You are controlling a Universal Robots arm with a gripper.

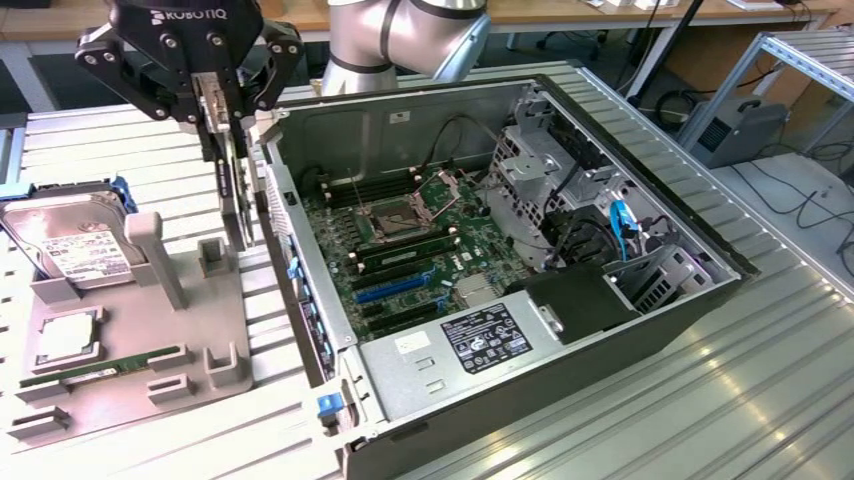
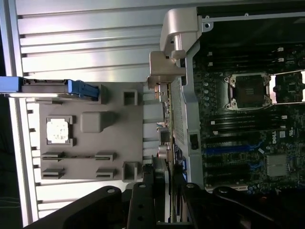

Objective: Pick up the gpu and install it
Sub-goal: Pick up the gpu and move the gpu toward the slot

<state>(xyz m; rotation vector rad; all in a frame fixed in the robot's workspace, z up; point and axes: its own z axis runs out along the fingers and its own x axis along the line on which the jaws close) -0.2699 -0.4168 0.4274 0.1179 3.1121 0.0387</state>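
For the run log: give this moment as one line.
gripper: shut on thin flat black gpu card | card: hangs upright between grey plastic fixture and open metal computer case

The gpu (image 1: 238, 200) hangs in the claw (image 1: 220, 115) between the tray (image 1: 220, 375) at the exterior view's left and the case (image 1: 387, 125).

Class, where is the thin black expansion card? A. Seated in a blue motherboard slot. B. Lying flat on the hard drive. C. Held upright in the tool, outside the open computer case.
C: the thin black expansion card stands upright in the black tool, between the grey holder tray and the open metal computer case.
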